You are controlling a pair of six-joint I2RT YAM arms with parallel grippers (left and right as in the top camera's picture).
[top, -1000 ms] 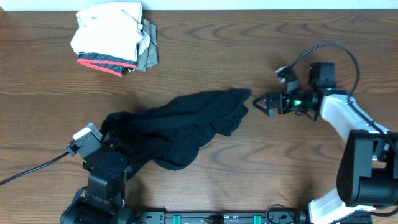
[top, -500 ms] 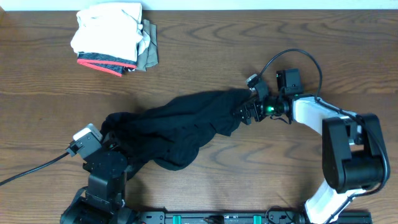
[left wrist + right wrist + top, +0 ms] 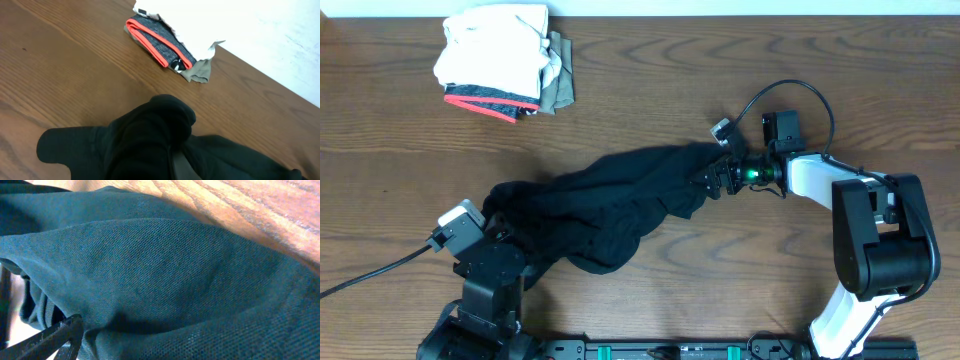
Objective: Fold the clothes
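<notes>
On the dark wood table (image 3: pixel 740 300), the black garment (image 3: pixel 610 205) lay crumpled at centre. The right gripper (image 3: pixel 717 180) pressed into its 3 o'clock edge, probably seeking a corner to spread it. I cannot tell if it had closed on cloth. The left gripper was raised at the 8 o'clock end, its fingers covered from view, so its state was also hidden. Folded clothes (image 3: pixel 500 65) sat at 11 o'clock.

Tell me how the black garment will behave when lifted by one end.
Probably floppy: the black garment lies in soft crumpled folds, so it should sag from the right gripper. Likely light; the right wrist view shows thin mesh knit. Pushed, it may bunch rather than slide.
</notes>
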